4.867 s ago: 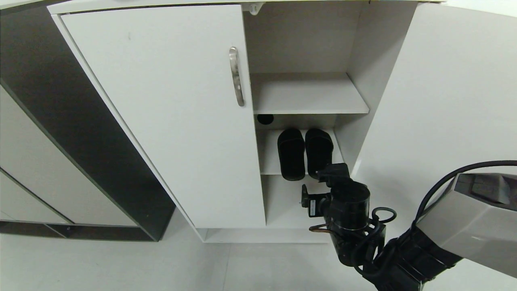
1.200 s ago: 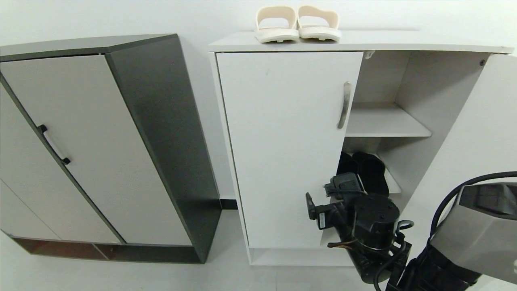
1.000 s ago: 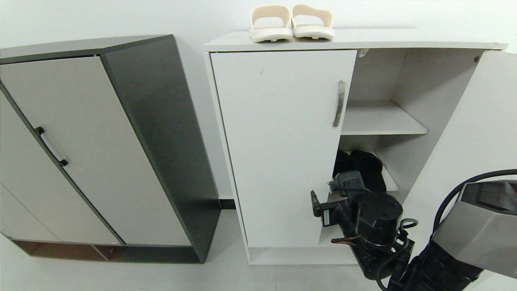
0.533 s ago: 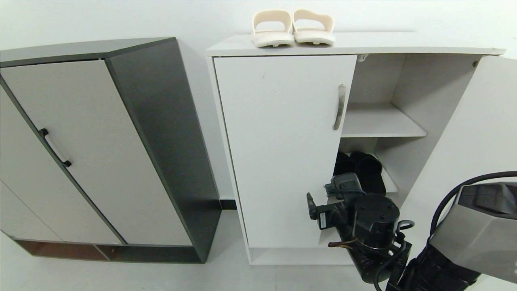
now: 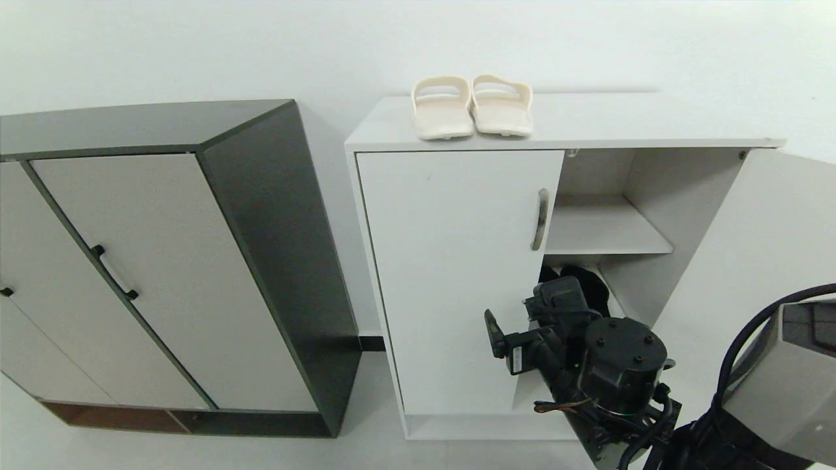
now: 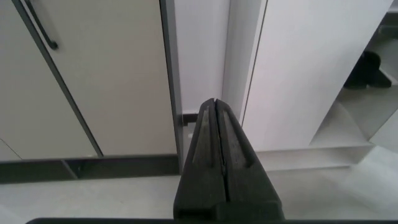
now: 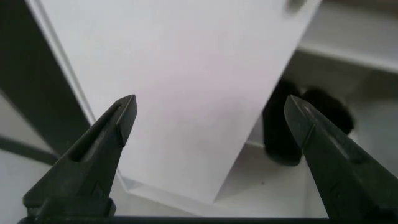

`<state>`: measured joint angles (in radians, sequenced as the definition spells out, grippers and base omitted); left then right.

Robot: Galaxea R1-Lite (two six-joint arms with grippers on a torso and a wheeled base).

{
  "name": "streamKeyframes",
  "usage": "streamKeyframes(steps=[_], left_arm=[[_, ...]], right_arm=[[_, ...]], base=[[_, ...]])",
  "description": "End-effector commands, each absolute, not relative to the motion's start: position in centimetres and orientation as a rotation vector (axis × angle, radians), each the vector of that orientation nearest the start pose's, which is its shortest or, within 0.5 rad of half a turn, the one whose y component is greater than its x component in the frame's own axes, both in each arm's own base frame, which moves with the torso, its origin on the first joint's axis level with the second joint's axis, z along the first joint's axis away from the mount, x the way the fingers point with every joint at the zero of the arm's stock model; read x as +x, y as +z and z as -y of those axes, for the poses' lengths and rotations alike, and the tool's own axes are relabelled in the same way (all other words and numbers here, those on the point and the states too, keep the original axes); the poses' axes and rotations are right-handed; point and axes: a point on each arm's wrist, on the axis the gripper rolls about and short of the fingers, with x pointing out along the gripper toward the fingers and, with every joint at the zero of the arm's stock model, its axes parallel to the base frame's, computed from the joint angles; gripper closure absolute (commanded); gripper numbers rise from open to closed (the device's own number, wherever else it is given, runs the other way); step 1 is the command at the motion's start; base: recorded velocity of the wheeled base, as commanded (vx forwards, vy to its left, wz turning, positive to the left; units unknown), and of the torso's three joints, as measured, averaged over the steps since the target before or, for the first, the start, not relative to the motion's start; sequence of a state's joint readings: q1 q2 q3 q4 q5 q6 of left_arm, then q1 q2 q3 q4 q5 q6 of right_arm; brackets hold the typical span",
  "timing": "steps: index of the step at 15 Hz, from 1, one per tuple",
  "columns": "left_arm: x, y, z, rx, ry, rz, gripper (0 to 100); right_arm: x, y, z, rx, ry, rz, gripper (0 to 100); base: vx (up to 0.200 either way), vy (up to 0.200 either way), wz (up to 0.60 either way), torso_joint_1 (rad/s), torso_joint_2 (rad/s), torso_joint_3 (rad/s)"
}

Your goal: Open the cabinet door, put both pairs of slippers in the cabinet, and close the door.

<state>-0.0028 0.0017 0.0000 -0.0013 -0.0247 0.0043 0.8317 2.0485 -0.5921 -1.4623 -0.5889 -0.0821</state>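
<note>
Two cream open-toed slippers (image 5: 471, 108) sit side by side on top of the white two-door wooden cabinet (image 5: 640, 121), whose right door (image 5: 757, 261) stands open. A black pair of slippers (image 5: 593, 284) lies inside, under the top shelf (image 5: 604, 225). The right gripper (image 7: 210, 106), facing the black pair, is spread wide and empty. The left gripper (image 6: 216, 155) has its fingers pressed together on nothing.

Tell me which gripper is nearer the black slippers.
Right. The right gripper hangs open before the black slippers; the left gripper, shut, faces the dark cabinet, farther off.
</note>
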Motion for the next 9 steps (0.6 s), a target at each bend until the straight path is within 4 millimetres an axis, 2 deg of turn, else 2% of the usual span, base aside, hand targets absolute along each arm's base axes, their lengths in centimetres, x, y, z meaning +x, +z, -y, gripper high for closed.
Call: streamKeyframes(steps=[1, 9], left_arm=[[-2.26, 7.57, 0.05, 0.005, -0.028, -0.001, 100], [-2.26, 7.57, 0.05, 0.003, -0.026, -0.001, 100]], right_arm=[[23.03, 10.57, -23.63, -0.072, 0.248, 0.022, 0], [22.96, 10.16, -23.55, -0.083, 0.25, 0.009, 0]], base=[[0.0, 0.0, 0.0, 0.105, -0.46, -0.339], [0.0, 0.0, 0.0, 0.156, -0.48, -0.32]])
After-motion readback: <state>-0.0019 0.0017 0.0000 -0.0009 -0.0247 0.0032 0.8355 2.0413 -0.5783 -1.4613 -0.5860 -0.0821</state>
